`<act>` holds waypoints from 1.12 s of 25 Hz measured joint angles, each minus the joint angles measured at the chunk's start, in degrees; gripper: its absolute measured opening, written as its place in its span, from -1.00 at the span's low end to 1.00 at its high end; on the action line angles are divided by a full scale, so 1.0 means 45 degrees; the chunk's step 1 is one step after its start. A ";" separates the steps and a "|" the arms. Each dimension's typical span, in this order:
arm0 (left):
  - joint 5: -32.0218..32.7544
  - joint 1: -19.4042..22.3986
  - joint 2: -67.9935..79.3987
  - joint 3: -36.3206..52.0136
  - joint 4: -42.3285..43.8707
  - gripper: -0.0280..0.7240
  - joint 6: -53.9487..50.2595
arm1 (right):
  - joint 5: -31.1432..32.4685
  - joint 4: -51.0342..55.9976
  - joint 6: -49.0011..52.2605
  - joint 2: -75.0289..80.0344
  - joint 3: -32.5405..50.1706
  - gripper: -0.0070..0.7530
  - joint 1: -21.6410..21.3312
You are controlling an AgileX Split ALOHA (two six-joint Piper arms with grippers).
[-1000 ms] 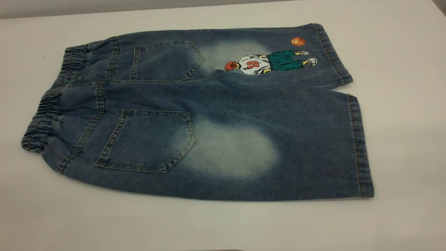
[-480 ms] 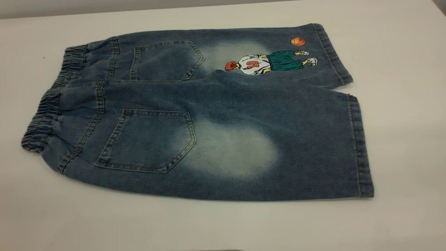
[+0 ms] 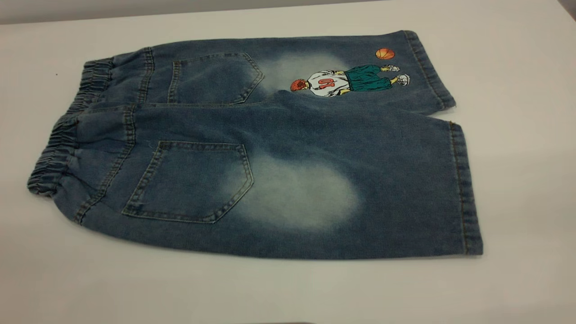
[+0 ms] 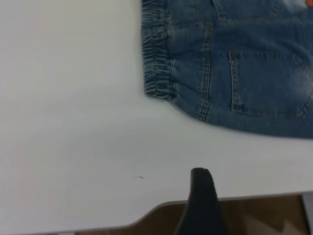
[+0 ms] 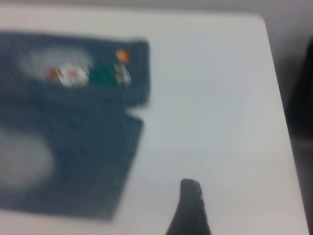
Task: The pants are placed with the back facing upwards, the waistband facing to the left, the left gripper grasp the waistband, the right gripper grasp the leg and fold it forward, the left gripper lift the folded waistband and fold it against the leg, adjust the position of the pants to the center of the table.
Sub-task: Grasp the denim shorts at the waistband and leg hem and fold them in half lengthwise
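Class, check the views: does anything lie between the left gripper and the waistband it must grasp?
Nothing visible does. Only bare table lies between the left gripper and the waistband of the pants.

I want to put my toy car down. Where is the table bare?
Bare table lies right of the leg hems, and a wide strip runs along the near side of the pants. Left of the waistband is free too. The middle is covered.

The pants [image 3: 270,148] lie flat on the table [image 3: 517,135] before me, waistband [image 3: 58,139] left, the leg [image 3: 342,193] nearer, printed leg [image 3: 351,76] behind.
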 joint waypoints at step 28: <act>-0.8261 0.0000 1.7390 -0.2386 -0.0098 0.46 -0.1657 | -0.3002 0.3771 -0.2106 0.8692 -0.1415 0.58 0.0223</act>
